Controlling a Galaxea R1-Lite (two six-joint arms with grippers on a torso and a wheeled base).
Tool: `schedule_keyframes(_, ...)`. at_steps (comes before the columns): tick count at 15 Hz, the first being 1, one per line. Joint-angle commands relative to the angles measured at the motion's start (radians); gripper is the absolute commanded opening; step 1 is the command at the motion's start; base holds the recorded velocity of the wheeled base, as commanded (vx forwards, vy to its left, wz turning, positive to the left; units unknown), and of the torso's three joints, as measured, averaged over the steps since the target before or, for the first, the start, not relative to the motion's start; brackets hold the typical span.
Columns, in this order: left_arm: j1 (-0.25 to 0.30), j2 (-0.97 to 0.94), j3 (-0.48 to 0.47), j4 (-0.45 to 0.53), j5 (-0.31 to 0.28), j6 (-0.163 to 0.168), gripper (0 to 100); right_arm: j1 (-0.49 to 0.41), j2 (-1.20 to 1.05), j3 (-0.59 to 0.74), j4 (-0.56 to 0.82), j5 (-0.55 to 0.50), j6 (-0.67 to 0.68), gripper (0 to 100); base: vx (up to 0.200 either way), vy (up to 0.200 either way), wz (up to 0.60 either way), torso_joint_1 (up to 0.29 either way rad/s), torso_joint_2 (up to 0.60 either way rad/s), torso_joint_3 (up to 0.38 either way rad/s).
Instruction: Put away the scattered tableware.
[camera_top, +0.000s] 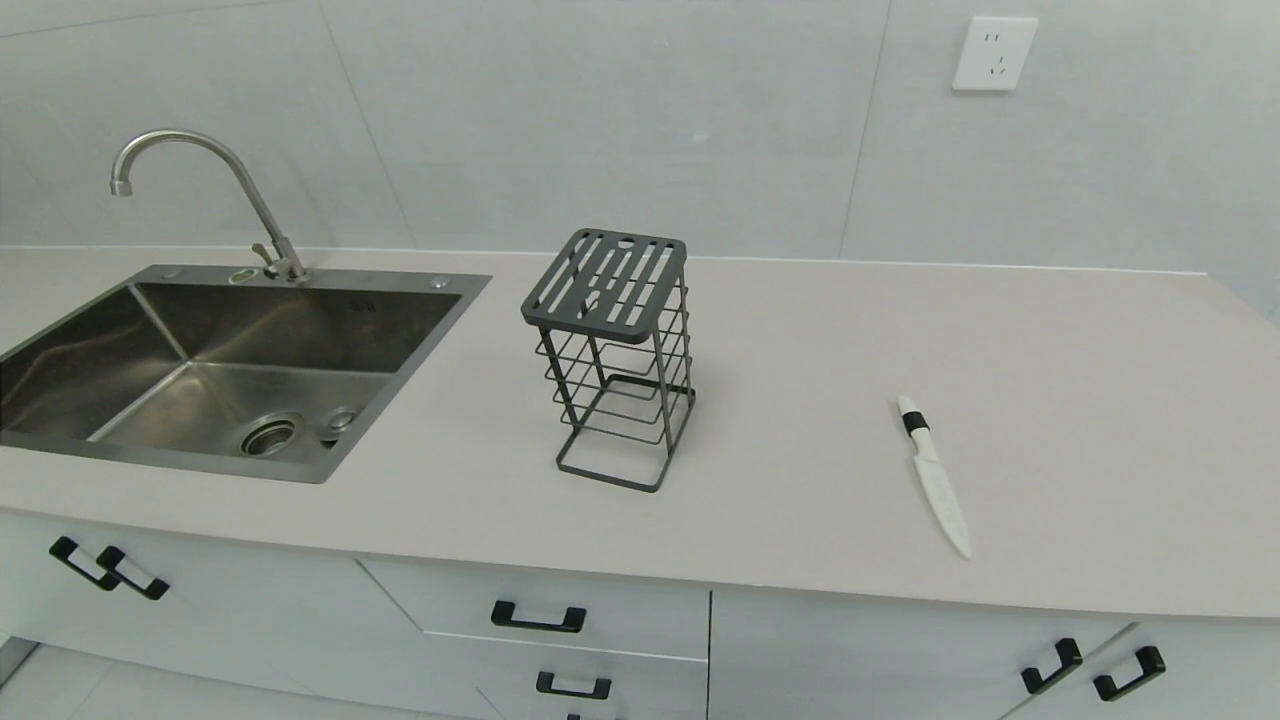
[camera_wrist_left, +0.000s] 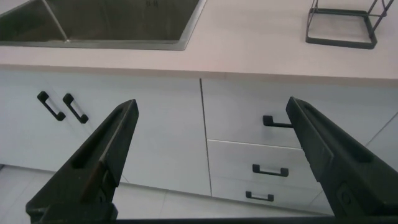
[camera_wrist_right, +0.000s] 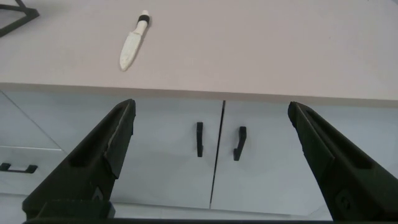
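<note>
Item under task: one white knife (camera_top: 932, 475) with a black band between handle and blade. It lies flat on the bench (camera_top: 800, 500), at about 4 o'clock from the wire rack (camera_top: 615, 350) and well apart from it. The handle end points toward 12 o'clock, to the wall. The blade tip points toward roughly 5 o'clock and stops short of the bench's front edge.

The rack is dark metal with a slotted top plate. It stands upright near the middle of the bench, and nothing can be seen in it.

The sink (camera_top: 290, 325) is set into the bench at 9 o'clock from the rack. Its curved tap (camera_top: 200, 180) is at the basin's far rim. A wall socket (camera_top: 994, 53) sits at about 2 o'clock from the rack.

Left hand (camera_wrist_left: 211, 106): fingers spread wide, nothing between them. It faces the white cabinet fronts (camera_wrist_left: 161, 130) under the bench, and the sink's corner and the rack's base show beyond it.

Right hand (camera_wrist_right: 211, 109): fingers likewise spread wide, nothing held. It faces the cabinet doors below the bench edge, with the knife on the bench beyond it.

Neither hand touches the knife or the rack.
</note>
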Motion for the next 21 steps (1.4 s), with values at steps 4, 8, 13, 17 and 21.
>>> schedule_keyframes(4, 0.0, 0.001, 0.0, -0.001, -0.001, 0.003, 100, 0.001, 0.002, 0.0, -0.001, 0.0, 0.003, 100, 0.0, 0.0, 0.0, 0.029, -0.06, -0.026)
schedule_keyframes(8, 0.0, 0.001, 0.0, -0.001, 0.001, 0.001, 100, 0.001, 0.002, 0.0, -0.001, 0.0, 0.003, 100, 0.0, 0.0, 0.0, 0.156, -0.32, -0.15)
schedule_keyframes(13, 0.0, 0.001, 0.0, -0.001, 0.024, -0.006, 100, 0.001, 0.002, 0.0, -0.001, -0.001, 0.004, 100, 0.0, 0.0, 0.0, 0.015, -0.03, -0.013)
schedule_keyframes(17, 0.0, 0.001, 0.0, -0.001, 0.018, -0.009, 100, 0.001, 0.002, 0.0, -0.002, -0.001, 0.01, 100, 0.15, 0.0, 0.0, 0.002, 0.0, 0.002)
schedule_keyframes(21, 0.0, 0.001, 0.0, -0.001, 0.021, -0.014, 100, 0.001, 0.0, 0.0, -0.001, 0.0, 0.009, 100, 0.0, 0.0, 0.0, 0.015, 0.0, -0.002)
